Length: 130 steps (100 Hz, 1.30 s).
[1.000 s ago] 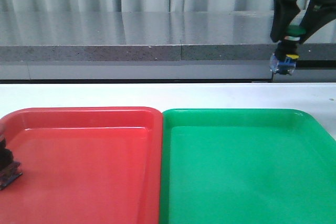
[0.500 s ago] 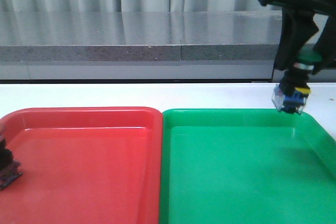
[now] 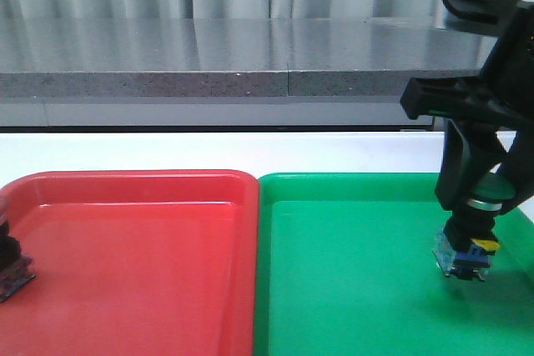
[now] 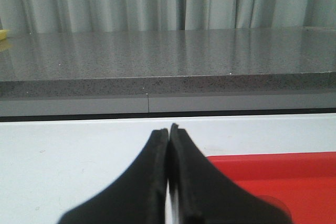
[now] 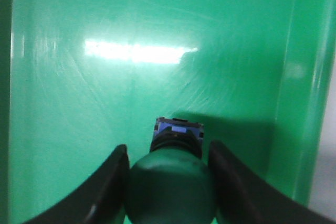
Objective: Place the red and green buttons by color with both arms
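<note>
1. across the white table point(image 3: 334, 152) we see two large plastic trays side by side and touching: a red tray point(image 3: 133, 185) on our left, a green tray point(image 3: 350, 185) on our right.
2. over the green tray's right part hangs our black right gripper point(image 3: 477, 206), its fingers pinching the small green mushroom-head push-button point(image 3: 492, 187) by its cap, body pointing down, tilted a little.
3. our left gripper point(image 4: 169, 145) has its fingers pressed together on nothing, above the table just beside the red tray's edge.
4. at the red tray's far left edge lies a small dark object point(image 3: 12, 260), probably the red button; it is cut off by the frame.
5. risk, as we judge it: the button's base looks just above or barely touching the tray floor, we cannot tell which. releasing it tilted could let it topple and roll toward the nearby right wall.
</note>
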{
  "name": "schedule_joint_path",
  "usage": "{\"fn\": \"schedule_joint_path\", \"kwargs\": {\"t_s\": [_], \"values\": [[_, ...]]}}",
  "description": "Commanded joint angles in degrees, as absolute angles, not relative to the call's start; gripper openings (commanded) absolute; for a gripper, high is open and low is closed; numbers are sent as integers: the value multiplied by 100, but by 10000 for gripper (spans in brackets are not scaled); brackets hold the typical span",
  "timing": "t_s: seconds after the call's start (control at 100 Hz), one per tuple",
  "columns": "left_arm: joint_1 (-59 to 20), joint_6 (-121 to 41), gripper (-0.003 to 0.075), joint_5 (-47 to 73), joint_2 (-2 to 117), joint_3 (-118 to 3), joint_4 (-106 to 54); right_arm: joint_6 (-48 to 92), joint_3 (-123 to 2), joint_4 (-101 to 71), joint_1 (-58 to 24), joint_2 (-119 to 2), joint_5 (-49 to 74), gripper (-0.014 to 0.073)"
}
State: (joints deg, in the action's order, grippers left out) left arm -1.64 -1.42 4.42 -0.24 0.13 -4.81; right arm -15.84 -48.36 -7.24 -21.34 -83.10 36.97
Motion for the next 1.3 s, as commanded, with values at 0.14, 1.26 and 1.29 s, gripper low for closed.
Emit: {"fn": "schedule_joint_path", "kwargs": {"t_s": [0.14, 1.26, 1.29], "values": [[-158, -129, -20, -59, -205, 80, -539, -1588, -4960, -576, -2143, -8239, 3345, 552], [-158, -129, -20, -59, -205, 80, -539, -1588, -4960, 544, -253, -5036, 4397, -58], [-158, -129, -20, -59, -205, 80, -539, -1588, -4960, 550, -253, -4923, 4392, -58]]}}
